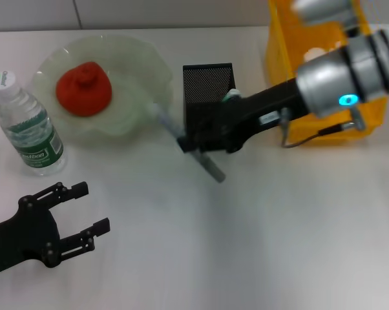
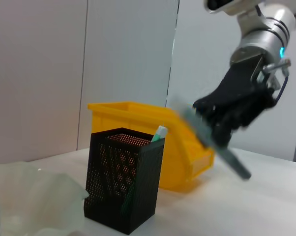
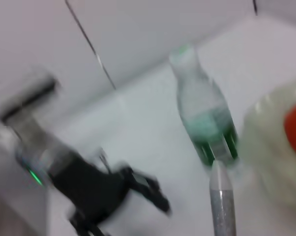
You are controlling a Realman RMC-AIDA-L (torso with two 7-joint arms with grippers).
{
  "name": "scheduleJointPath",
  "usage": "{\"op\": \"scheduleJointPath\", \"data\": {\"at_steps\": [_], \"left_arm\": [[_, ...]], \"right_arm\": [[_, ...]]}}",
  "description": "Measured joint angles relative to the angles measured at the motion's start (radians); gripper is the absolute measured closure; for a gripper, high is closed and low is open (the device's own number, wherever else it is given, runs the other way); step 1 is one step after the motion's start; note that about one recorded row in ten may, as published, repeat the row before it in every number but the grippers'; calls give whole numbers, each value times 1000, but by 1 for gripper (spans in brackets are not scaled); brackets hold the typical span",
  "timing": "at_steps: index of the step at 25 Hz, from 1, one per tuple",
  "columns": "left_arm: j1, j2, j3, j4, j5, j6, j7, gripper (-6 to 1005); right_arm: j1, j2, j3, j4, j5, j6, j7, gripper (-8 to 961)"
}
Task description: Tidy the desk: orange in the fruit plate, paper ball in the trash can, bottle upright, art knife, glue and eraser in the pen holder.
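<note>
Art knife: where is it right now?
In the head view, the art knife is held in the right gripper, tilted in the air just in front of the pen holder, right of the fruit plate.

The surface (image 1: 259, 226) is smooth matt white. Pen holder (image 1: 207, 87) is black metal mesh, trash can (image 1: 324, 45) glossy yellow plastic. Fruit plate (image 1: 133, 84) looks like translucent pale-green glass with a wavy rim, and the orange (image 1: 83, 88) is lumpy and dull. Bottle (image 1: 28, 126) is clear plastic with a shiny green label. Both grippers, left (image 1: 75, 213) and right (image 1: 201, 132), are matt black.
</note>
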Motion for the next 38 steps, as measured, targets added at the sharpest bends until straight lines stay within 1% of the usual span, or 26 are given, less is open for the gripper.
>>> {"op": "scheduleJointPath", "data": {"at_steps": [1,2,3,4,5,6,7,8,10,11,12,14,15,17,19,20,21,22,24,25,26,27,28,30,38], "left_arm": [[0,0,0,0,0,0,0,237],[-2,0,0,0,0,0,0,237],[-2,0,0,0,0,0,0,238],[-4,0,0,0,0,0,0,238],[-5,0,-1,0,0,1,0,238],[-5,0,-1,0,0,1,0,238],[-6,0,-1,0,0,2,0,238],[-6,-1,-1,0,0,3,0,238],[-9,-2,-2,0,-1,4,0,238],[-9,-2,-2,0,-1,4,0,238],[-11,-3,-2,0,-1,4,0,238],[-12,-4,-2,0,-1,4,0,238],[-14,-4,-1,0,-1,4,0,238],[-15,-5,-1,0,-1,4,0,238],[-16,-6,-1,0,-2,4,2,238],[-17,-8,-2,0,-2,4,4,238],[-17,-8,-2,0,-2,4,4,238],[-18,-9,-7,0,-2,4,8,239],[-18,-11,-10,0,-2,4,9,239],[-18,-12,-12,0,-2,4,10,239],[-18,-12,-12,0,-2,4,10,239],[-19,-13,-12,0,-2,4,11,239],[-19,-13,-12,0,-2,4,11,239],[-21,-14,-12,0,-2,4,11,239],[-24,-15,-14,0,-1,3,11,239]], "right_arm": [[0,0,0,0,0,0,0,815],[-27,-7,98,59,66,-50,-77,816],[-27,-7,98,59,66,-50,-77,816],[-39,-14,141,94,96,-73,-115,817],[-61,-29,217,166,152,-111,-183,817],[-61,-29,217,166,152,-111,-183,818],[-84,-40,272,228,201,-133,-243,818],[-84,-40,272,228,201,-133,-243,818],[-120,-46,331,284,266,-137,-314,819],[-120,-46,331,284,266,-137,-314,820],[-140,-42,360,294,298,-124,-348,820],[-145,-40,368,294,309,-115,-361,820],[-147,-34,379,301,322,-87,-389,820],[-143,-31,379,304,324,-68,-406,820],[-130,-24,380,313,324,-21,-439,820],[-117,-13,376,317,324,34,-483,821],[-117,-13,376,317,324,34,-483,821],[-104,-3,373,323,325,77,-533,821],[-96,1,374,331,325,96,-561,821],[-74,4,378,361,326,126,-614,821],[-74,4,378,361,326,126,-614,821],[-52,5,381,391,327,153,-651,821],[-52,5,381,391,327,153,-651,821],[-26,6,380,427,339,189,-702,821],[3,9,372,468,368,233,-786,822]]}}
